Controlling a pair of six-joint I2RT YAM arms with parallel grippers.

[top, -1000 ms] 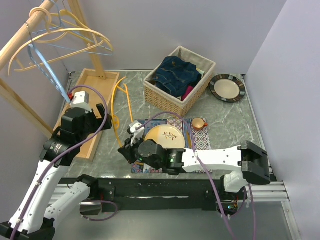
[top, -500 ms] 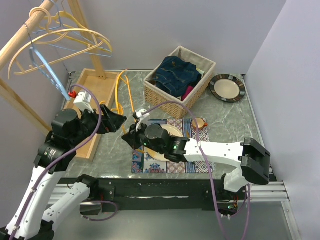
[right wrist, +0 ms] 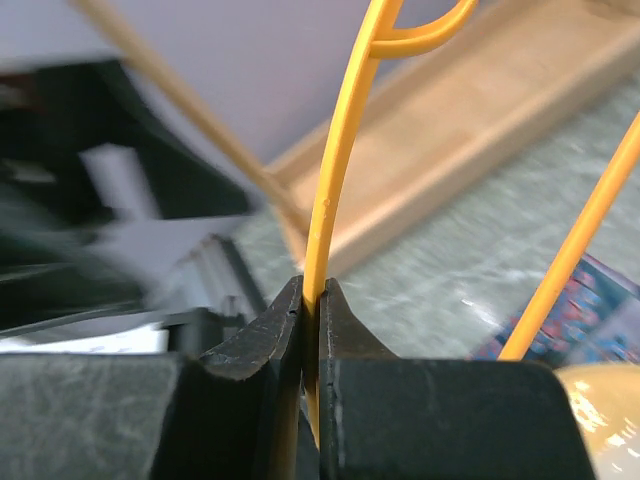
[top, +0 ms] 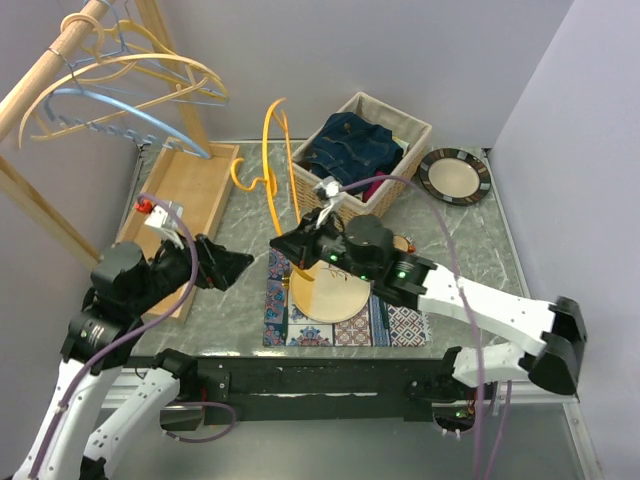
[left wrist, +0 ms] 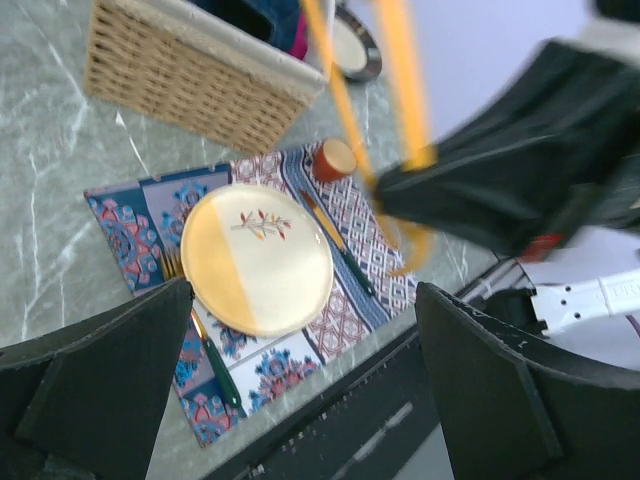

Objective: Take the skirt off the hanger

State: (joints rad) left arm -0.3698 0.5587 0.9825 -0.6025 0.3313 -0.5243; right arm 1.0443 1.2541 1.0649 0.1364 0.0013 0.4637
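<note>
Right gripper point(right wrist: 310, 290), clamped on hanger point(right wrist: 335, 170), has raised it off table point(top: 470, 240) toward 12 o'clock, by basket point(top: 345, 205). Left gripper point(top: 228, 264) apart, empty. Hanger bare; skirt likely off.

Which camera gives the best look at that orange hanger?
Top external: the orange hanger shows nearly whole, held up by the right gripper. Right wrist shows only parts of two rods, one pinched; left wrist, blurred orange streaks.

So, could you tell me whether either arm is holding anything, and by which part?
The right gripper is shut on the orange hanger, its fingers pinching one thin rod of the frame. The left gripper is open and holds nothing.
</note>
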